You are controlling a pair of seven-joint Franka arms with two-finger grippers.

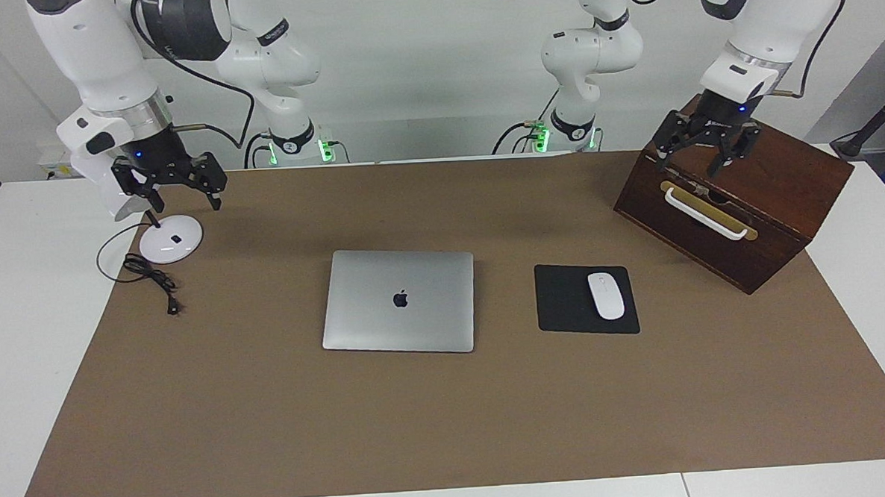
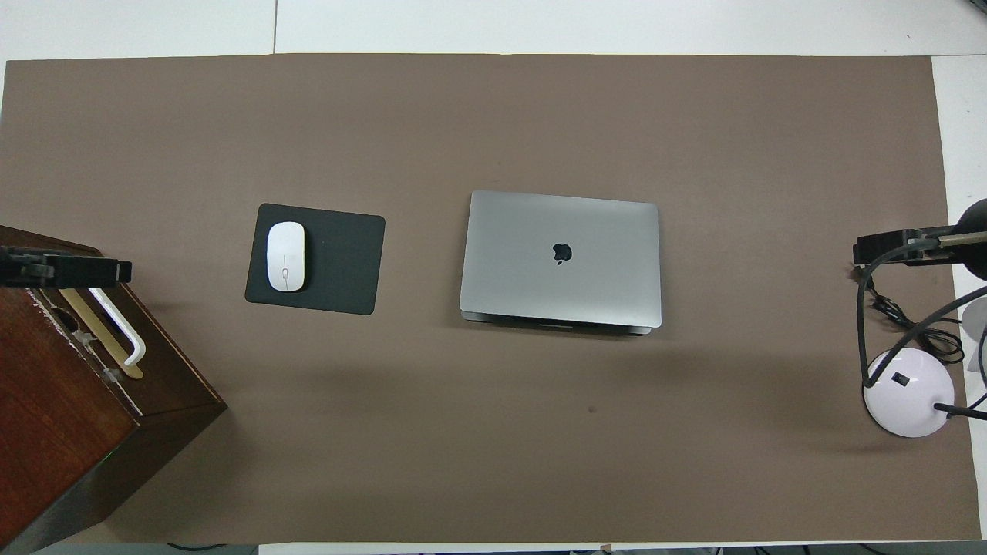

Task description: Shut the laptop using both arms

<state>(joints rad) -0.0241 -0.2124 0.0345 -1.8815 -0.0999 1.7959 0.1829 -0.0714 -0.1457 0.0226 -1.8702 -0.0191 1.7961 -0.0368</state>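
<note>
Nearest the robots, both grippers hang raised at the table's ends. The left gripper (image 1: 696, 154), fingers spread and empty, is over a brown wooden box (image 1: 754, 190). The right gripper (image 1: 169, 187), also spread and empty, is just beyond a white lamp base (image 1: 171, 239). Farther out, mid-table on the brown mat (image 1: 450, 427), the laptop (image 1: 399, 300) lies flat, lid down, beside a mouse (image 1: 606, 295) on its black pad (image 1: 564, 301). The closing looks finished; no further move seems needed.

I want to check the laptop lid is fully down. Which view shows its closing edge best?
The overhead view: the thin silver-grey metal laptop shows its edge nearer the robots there, lid lying flat on the base. The facing view shows only the flat lid with its logo.
</note>
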